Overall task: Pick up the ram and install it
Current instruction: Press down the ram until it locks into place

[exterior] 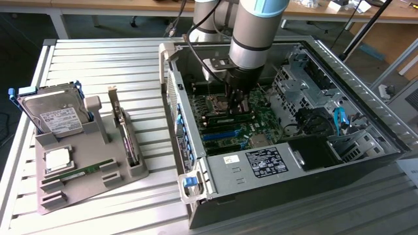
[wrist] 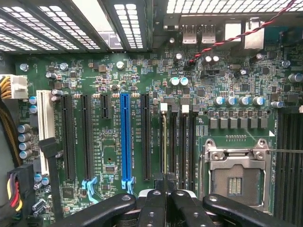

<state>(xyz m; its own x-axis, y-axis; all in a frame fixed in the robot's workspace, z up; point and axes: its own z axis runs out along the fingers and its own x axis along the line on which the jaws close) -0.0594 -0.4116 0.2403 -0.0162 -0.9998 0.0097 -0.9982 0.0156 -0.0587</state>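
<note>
The gripper [exterior: 236, 105] is lowered inside the computer case [exterior: 365, 147], jaws clenched, over the motherboard [wrist: 142, 75] memory slots [wrist: 177, 142].

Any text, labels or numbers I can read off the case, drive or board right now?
None is legible.
Power supply label: print too small to read.
White sticker beside it: unreadable.
Hard drive label: print blurred.
Motherboard slot markings: too small to read.
</note>
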